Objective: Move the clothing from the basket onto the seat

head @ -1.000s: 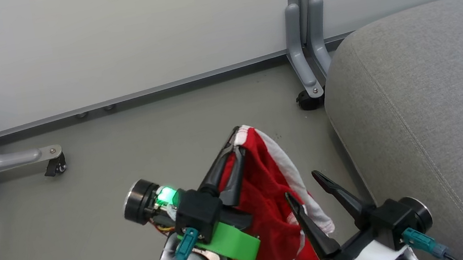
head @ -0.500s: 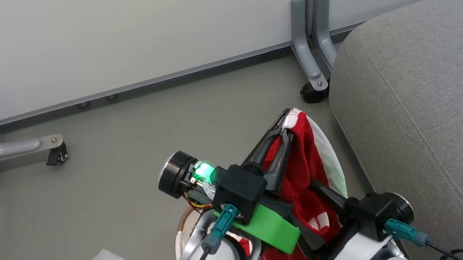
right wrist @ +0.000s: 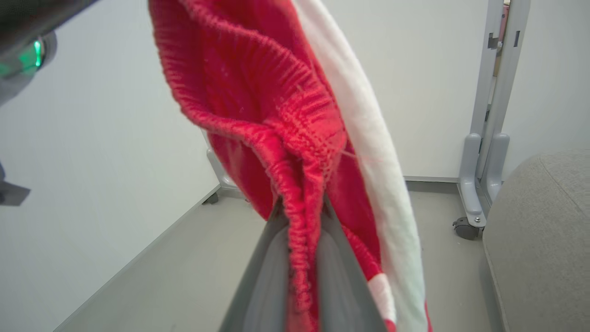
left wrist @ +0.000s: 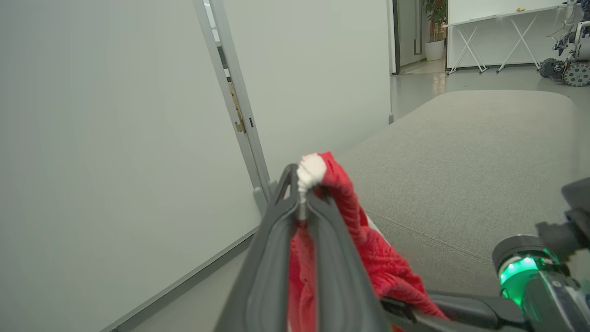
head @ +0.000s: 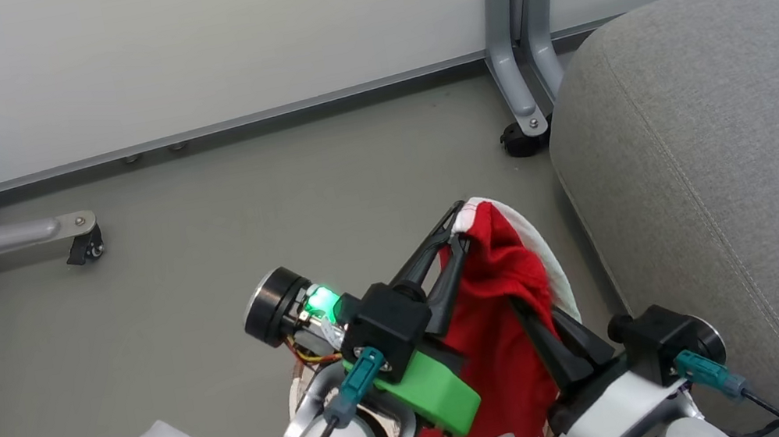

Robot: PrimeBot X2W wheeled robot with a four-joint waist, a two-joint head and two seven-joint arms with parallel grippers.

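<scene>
The right end effector (head: pixel 525 308), open a moment ago, now pinches the red garment (head: pixel 494 288) that the left end effector (head: pixel 456 227) grips, ready for the seat (head: pixel 727 154).

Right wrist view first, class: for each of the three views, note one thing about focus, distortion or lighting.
Right wrist view: the clothing shows fairly crisp knit ribs, while the right gripper's fingers below it are soft. Left wrist view: the seat is sharp, and the partition post leans from wide-angle bend. Head view: flat, even light, faint shadows, a green lamp glowing on the left gripper.
</scene>
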